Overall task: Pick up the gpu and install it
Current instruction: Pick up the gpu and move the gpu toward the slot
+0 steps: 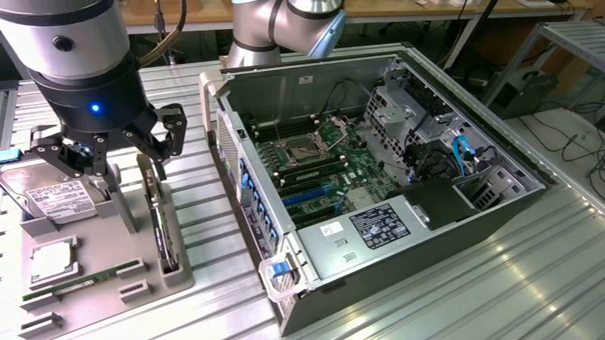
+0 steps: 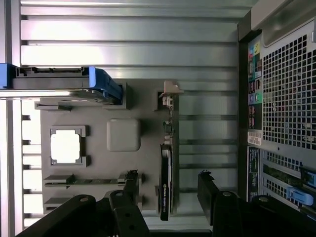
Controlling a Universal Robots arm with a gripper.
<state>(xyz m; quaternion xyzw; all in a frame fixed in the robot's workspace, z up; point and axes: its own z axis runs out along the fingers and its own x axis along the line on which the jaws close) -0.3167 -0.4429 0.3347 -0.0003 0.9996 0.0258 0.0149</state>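
Hovering claw (image 1: 126, 166), fingers spread, straddling the gpu (image 1: 163, 225) (upright on edge, untouched) just below.

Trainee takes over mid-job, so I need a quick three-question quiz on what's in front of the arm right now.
1. True or false: the gpu is already seated in the case.
2. Pick one. The gripper is: A) shut on the gpu; B) open, with a finger on either side of the gpu; C) open, inside the case.
3. Fill in: the gpu stands on its edge in the grey ____.

Key: 1 false. 2 B. 3 tray.
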